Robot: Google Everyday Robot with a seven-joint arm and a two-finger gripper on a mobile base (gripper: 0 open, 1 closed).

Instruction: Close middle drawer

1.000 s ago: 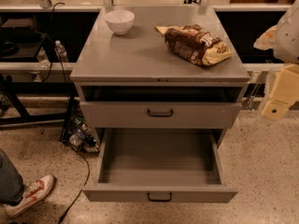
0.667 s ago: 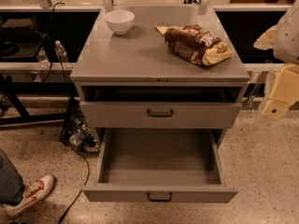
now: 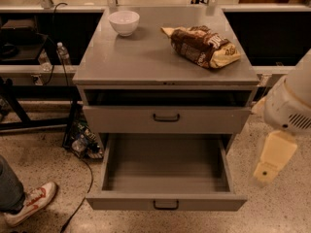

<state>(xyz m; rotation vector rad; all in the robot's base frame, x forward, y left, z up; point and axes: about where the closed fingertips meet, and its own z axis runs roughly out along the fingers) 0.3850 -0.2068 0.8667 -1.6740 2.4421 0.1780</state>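
The middle drawer (image 3: 166,204) is pulled far out of the grey cabinet (image 3: 165,62). It has a low front panel with a small dark bar handle, and its plain grey inside is empty. Above it, the drawer with the taller front panel (image 3: 166,119) stands slightly out, with a dark gap over it. The lowest drawer is hidden under the open one. My gripper (image 3: 267,171) shows as a cream part hanging from the white arm at the right edge. It is beside the open drawer's right front corner and apart from it.
A white bowl (image 3: 124,22) and a brown snack bag (image 3: 204,45) lie on the cabinet top. A person's shoe (image 3: 30,204) is on the floor at the lower left. Cables and clutter (image 3: 82,142) lie left of the cabinet. Dark shelving runs behind.
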